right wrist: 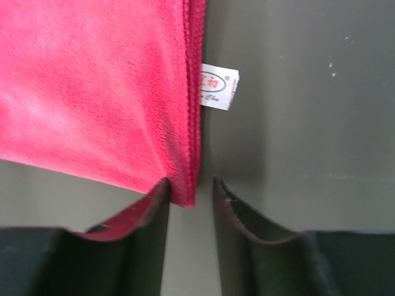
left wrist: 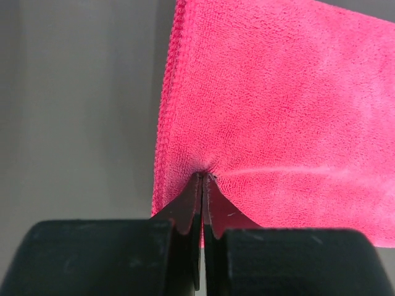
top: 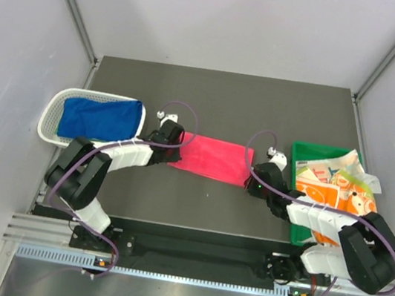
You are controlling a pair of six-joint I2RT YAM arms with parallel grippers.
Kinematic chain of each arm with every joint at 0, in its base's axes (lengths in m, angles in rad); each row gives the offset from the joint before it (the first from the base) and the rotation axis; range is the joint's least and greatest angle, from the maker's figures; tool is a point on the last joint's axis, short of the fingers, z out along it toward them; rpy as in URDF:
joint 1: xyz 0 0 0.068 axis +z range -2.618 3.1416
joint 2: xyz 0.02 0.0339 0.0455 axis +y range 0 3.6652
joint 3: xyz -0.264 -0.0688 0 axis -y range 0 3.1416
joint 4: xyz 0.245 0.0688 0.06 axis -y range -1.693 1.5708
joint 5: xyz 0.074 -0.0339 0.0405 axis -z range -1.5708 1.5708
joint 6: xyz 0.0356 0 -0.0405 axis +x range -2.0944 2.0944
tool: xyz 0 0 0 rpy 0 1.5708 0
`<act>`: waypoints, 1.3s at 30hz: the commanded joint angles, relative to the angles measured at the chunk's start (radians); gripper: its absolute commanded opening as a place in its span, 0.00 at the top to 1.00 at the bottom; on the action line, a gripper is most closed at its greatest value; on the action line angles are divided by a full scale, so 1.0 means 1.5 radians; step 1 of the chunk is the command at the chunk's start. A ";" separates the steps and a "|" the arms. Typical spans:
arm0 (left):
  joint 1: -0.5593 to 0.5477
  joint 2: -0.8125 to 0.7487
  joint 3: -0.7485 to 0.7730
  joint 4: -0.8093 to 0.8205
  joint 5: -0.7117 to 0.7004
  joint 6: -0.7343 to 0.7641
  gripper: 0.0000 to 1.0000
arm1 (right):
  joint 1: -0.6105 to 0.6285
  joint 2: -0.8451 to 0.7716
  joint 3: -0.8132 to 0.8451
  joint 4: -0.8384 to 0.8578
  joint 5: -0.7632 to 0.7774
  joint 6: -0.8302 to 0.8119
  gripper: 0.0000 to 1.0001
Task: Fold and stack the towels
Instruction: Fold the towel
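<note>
Top external view is showing a pink-red terry towel (top: 211,159) lying flat at the middle of the dark grey table (top: 220,99), with an arm reaching to each of its short ends. The left gripper (top: 174,144) is sitting at the towel's left edge, and in the left wrist view its fingers (left wrist: 185,213) are pressing together on a small pinch of the pink-red terry towel (left wrist: 278,111), the fabric puckering at the tips of the left gripper (left wrist: 202,182). The right gripper (top: 254,181) is resting at the right end; in the right wrist view its jaws are standing apart, with the near corner of the pink-red terry towel (right wrist: 92,92) lying in the gap of the right gripper (right wrist: 190,191), close to one finger, and a small white sewn label (right wrist: 219,86) is sticking out from the hem. A plain blue towel (top: 100,119) is lying folded in the white mesh basket (top: 51,121) at the left, and printed white-and-orange towels (top: 338,187) are sitting in the green plastic tray (top: 302,151) at the right.
</note>
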 commanded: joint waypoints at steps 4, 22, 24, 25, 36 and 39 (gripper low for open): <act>0.007 -0.031 -0.002 -0.106 -0.052 0.029 1.00 | 0.005 -0.061 0.011 -0.037 0.022 -0.020 0.52; 0.005 -0.006 0.131 -0.148 0.036 0.055 0.77 | -0.064 0.190 0.232 -0.050 -0.059 -0.085 0.45; 0.006 -0.006 0.127 -0.167 -0.027 0.056 0.68 | -0.064 0.206 0.231 -0.054 -0.042 -0.083 0.45; 0.006 -0.008 0.124 -0.173 -0.053 0.057 0.63 | -0.063 0.216 0.230 -0.052 -0.042 -0.083 0.46; 0.068 -0.031 0.075 -0.107 0.050 0.063 0.29 | -0.089 0.260 0.248 -0.094 0.032 -0.117 0.99; 0.106 -0.023 0.050 -0.059 0.119 0.059 0.25 | -0.101 0.260 0.260 -0.100 0.032 -0.137 0.97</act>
